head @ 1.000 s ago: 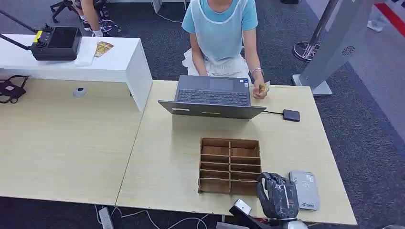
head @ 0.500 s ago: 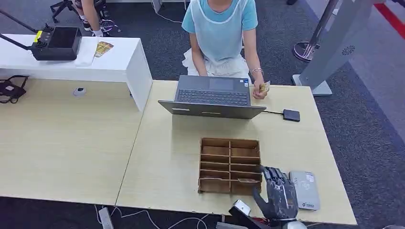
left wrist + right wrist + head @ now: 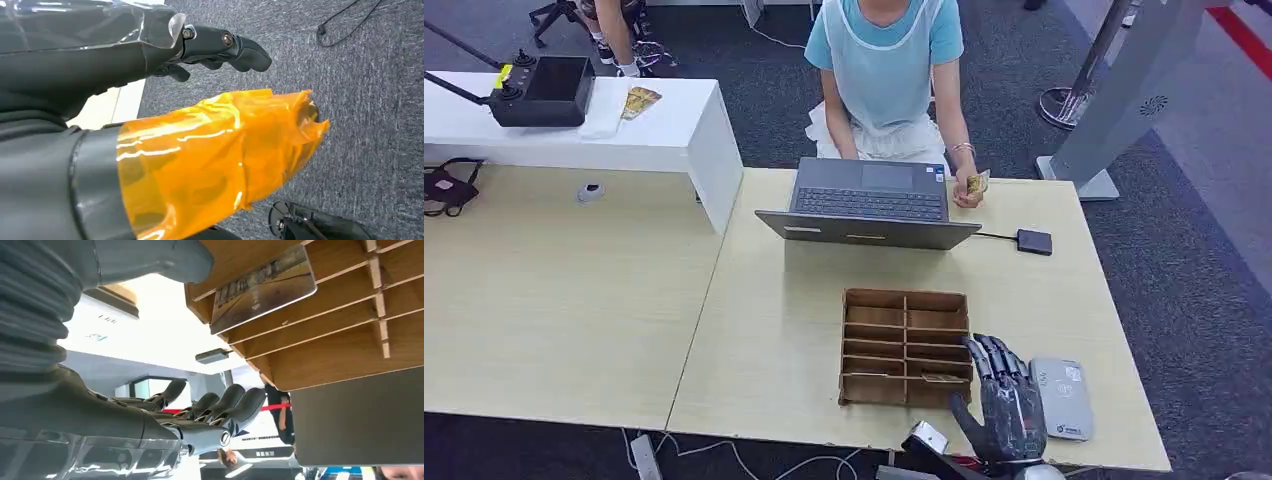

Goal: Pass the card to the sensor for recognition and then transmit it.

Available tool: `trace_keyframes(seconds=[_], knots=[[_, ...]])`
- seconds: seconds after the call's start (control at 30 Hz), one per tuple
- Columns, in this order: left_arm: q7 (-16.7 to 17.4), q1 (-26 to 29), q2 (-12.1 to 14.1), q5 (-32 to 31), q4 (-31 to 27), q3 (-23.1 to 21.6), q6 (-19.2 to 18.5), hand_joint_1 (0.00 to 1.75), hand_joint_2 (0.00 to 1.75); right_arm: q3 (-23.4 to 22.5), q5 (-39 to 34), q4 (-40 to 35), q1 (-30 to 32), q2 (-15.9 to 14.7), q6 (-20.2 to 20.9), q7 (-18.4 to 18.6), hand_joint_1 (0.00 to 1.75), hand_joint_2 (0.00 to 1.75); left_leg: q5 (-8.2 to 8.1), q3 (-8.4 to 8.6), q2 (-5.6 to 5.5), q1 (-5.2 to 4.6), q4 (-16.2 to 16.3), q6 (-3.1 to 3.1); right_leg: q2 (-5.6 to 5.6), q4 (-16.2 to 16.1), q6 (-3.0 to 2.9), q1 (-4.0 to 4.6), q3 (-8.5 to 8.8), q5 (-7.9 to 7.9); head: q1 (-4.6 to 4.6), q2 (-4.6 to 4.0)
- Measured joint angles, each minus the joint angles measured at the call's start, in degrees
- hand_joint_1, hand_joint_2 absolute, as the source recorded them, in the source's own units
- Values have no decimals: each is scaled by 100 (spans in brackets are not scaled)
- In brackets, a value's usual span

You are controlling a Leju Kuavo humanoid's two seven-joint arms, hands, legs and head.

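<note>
Wooden organiser (image 3: 905, 347) just beside my right hand (image 3: 1007, 405) now holds the card (image 3: 940, 378), which my spread, empty fingers have released; grasp lost, sensor (image 3: 1062, 397) pass pending.

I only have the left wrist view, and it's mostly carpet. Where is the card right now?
Observer: The card lies in a right-column slot of the wooden tray, toward the near edge of the table.
Operator: Is the right hand on it?
Observer: No. The right hand holds nothing. Its fingers are apart, and it is beside the tray's near right corner.
Operator: And the sensor?
Observer: The grey reader lies flat on the table, just right of that hand.
</note>
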Motion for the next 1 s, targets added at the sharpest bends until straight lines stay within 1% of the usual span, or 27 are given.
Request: trace_keyframes(seconds=[0.03, 0.2, 0.27, 0.3, 0.37, 0.43, 0.6, 0.63, 0.67, 0.7, 0.73, 0.8, 0.83, 0.97, 1.0], knots=[[2, 1, 0, 0, 0, 2, 0, 0, 0, 2, 4, 0, 0, 0, 0, -11, 59, 175, 0, 0, 0, 0, 0, 0, 0, 0, 0, 0, 0, 0, 0, 0], [0, 4, 0, 0, 0, 4, 0, 0, 0, 11, 17, 0, -4, 0, 2, -50, 72, 175, 0, 0, 0, 0, 0, 0, 0, 0, 0, 0, 1, 0, 0, 0], [0, 16, 0, 0, 0, 17, 0, 0, 0, 17, 17, 0, -7, 0, 4, -52, 73, 175, 0, 0, 0, 0, 0, 0, 0, 0, 0, 0, 1, 0, 0, 0], [0, 22, 0, 0, 0, 24, 0, 0, 0, 20, 17, 2, -7, 0, 4, -52, 84, 175, 0, 1, 0, 0, 0, 0, 0, 0, 0, 0, 0, 0, 0, 0], [0, 25, 0, 0, 0, 24, 0, 0, 0, 26, 17, 4, -10, 0, 4, -55, 87, 175, 0, -1, -1, 0, 0, 0, -1, 0, 0, 0, 1, 0, 0, 0], [0, 22, 0, 0, 0, 24, 0, 0, 0, 33, 17, 15, -12, 0, 4, -59, 101, 175, 0, 0, -1, 0, 0, 0, -1, 0, 0, 0, 1, 0, 0, 0], [-7, 22, 0, 0, 0, 24, 0, 0, 0, 48, 13, 42, -12, 0, 31, -116, 126, 175, 0, 0, -1, 0, 0, 0, -1, 0, 0, 0, 1, 0, 0, 0], [-11, 22, 0, 0, 0, 24, 0, 0, 0, 52, 13, 48, -12, 0, 37, -116, 124, 175, 0, 1, -1, 0, 0, 0, -1, 0, 0, 0, 1, 0, 0, 0], [-22, 22, 0, 0, 0, 24, 0, 0, 0, 57, 9, 55, -12, 0, 46, -116, 129, 175, 0, 0, 0, 0, 0, 0, 0, 0, 0, 0, 1, 0, 0, 0], [-33, 21, 0, 0, 0, 24, 0, 0, 0, 59, 7, 59, -12, 0, 55, -118, 129, 175, 0, 0, 0, 0, 0, 0, 0, 0, 0, 0, 1, 0, 0, 0], [-44, 21, -2, 0, 0, 24, 0, 0, 0, 61, 7, 59, -12, 0, 59, -118, 134, 175, 0, 0, 0, 0, 0, 0, 0, 0, 0, 0, 1, 0, 0, 0], [-52, 20, -2, 0, 0, 24, 0, 0, 0, 63, 4, 61, -13, 0, 72, -118, 134, 175, 0, 0, 0, 0, 0, 0, 0, 0, 0, 0, 1, 0, 0, 0], [-55, 20, -2, 0, 0, 24, 0, 0, 0, 66, 2, 63, -13, 0, 70, -118, 138, 175, 0, 0, 0, 0, 0, 0, 0, 0, 0, 0, 1, 0, 0, 0], [-79, 20, -4, 0, 0, 24, 0, 0, 0, 68, -2, 63, -13, 0, 66, -118, 136, 175, 0, 0, 0, 0, 0, 0, 0, 0, 0, 0, 0, 0, 0, 0], [-87, 20, -4, 0, 0, 24, 0, 0, 0, 68, -7, 63, -12, 0, 61, -118, 140, 175, 0, 0, 0, 0, 0, 0, 0, 0, 0, 0, 0, 0, 0, 0]])
